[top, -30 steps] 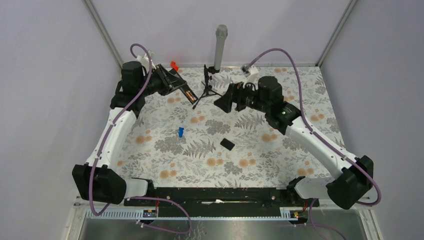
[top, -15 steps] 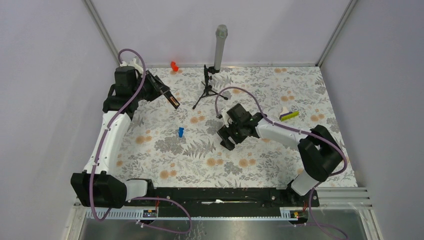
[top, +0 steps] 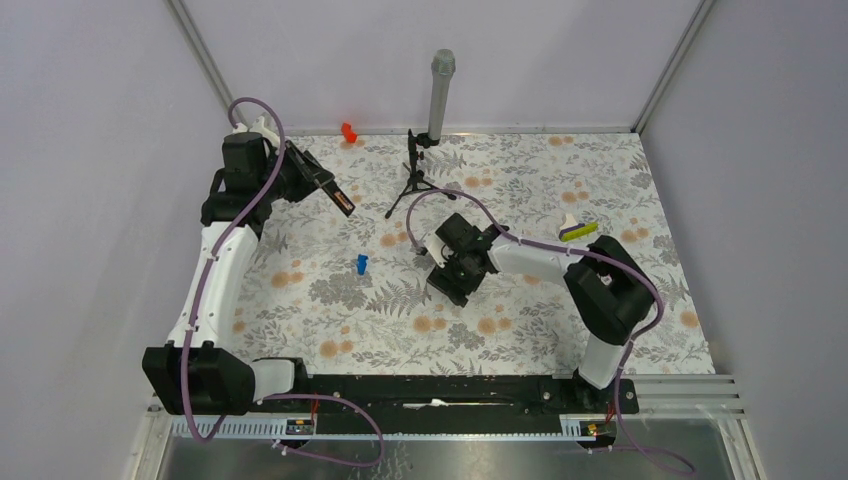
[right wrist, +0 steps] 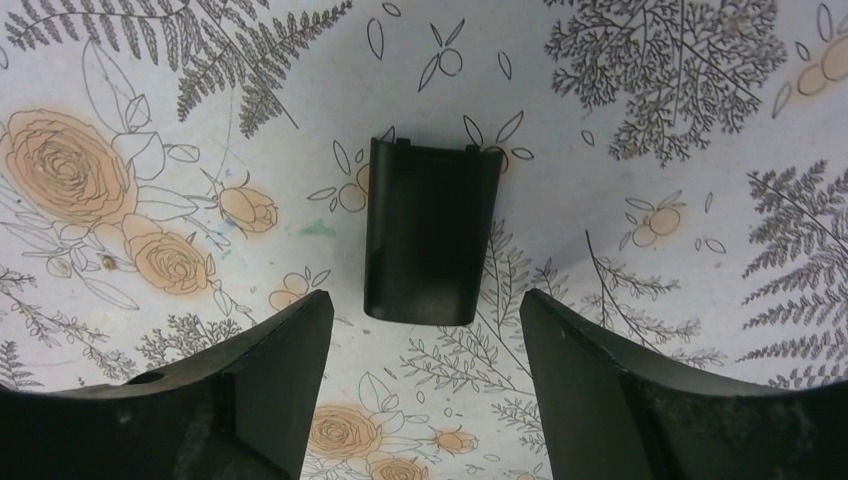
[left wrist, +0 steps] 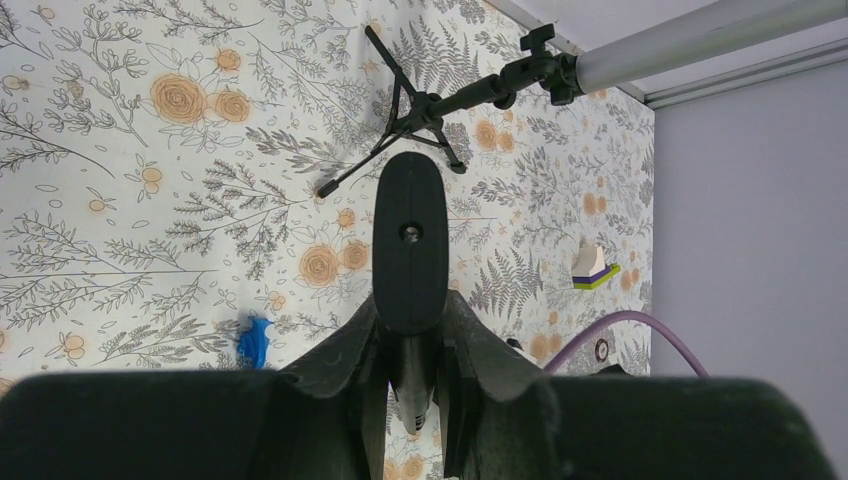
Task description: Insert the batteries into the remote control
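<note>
The left tool [top: 318, 180] is clamped on the remote control [top: 340, 200], holding it above the far left of the counter [top: 520, 330]. The right tool [right wrist: 425, 320] is spread wide, low at mid-counter. A black cover plate [right wrist: 432, 245] lies flat just ahead between its fingers [right wrist: 270, 370], touching neither. A blue piece [top: 361, 263] lies to its left, and a small tripod [top: 413, 182] stands farther back. The counter has a floral print, and the walls are pale.

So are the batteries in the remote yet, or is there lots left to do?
Nearly there, it seems. The left gripper holds the remote up off the table, and orange along it suggests the batteries are already in. The right gripper is open, poised right over the small black cover lying flat on the table. Left to do: pick up that cover and close the remote.
</note>
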